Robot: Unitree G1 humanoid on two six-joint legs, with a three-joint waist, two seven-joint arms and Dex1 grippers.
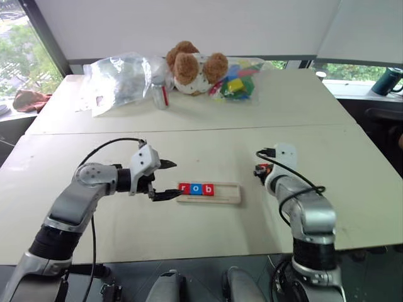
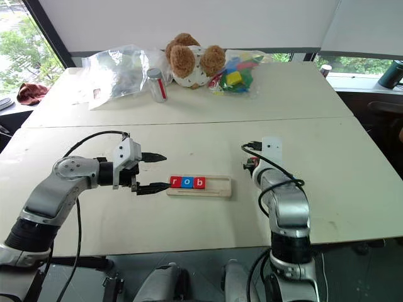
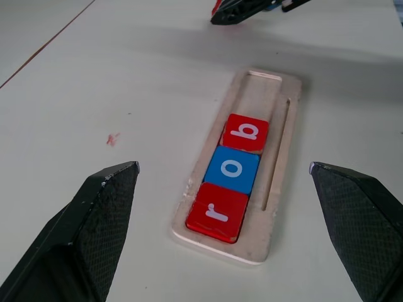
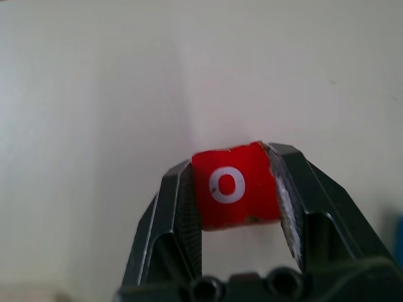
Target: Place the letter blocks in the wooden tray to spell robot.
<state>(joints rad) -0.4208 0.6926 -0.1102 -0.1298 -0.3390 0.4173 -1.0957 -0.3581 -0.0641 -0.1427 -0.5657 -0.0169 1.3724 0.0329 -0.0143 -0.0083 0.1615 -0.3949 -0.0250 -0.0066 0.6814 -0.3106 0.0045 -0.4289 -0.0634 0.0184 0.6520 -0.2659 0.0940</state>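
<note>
The wooden tray [image 1: 225, 194] lies on the table in front of me. A red r block [image 3: 217, 212], a blue o block [image 3: 232, 170] and a red b block [image 3: 245, 133] sit side by side in its left part, and the right part is bare. My left gripper [image 1: 173, 179] hangs open just off the tray's left end, pointing along it, with nothing between its fingers. To the right of the tray, my right gripper [image 4: 230, 156] is shut on a red o block [image 4: 227, 185], held a little above the table.
At the back of the far table sit a teddy bear [image 1: 192, 66], a clear plastic bag [image 1: 119, 78], a small bottle [image 1: 160, 94] and a bag of colourful toy pieces [image 1: 238, 78]. A dark cup [image 1: 387, 80] stands beyond the table's right edge.
</note>
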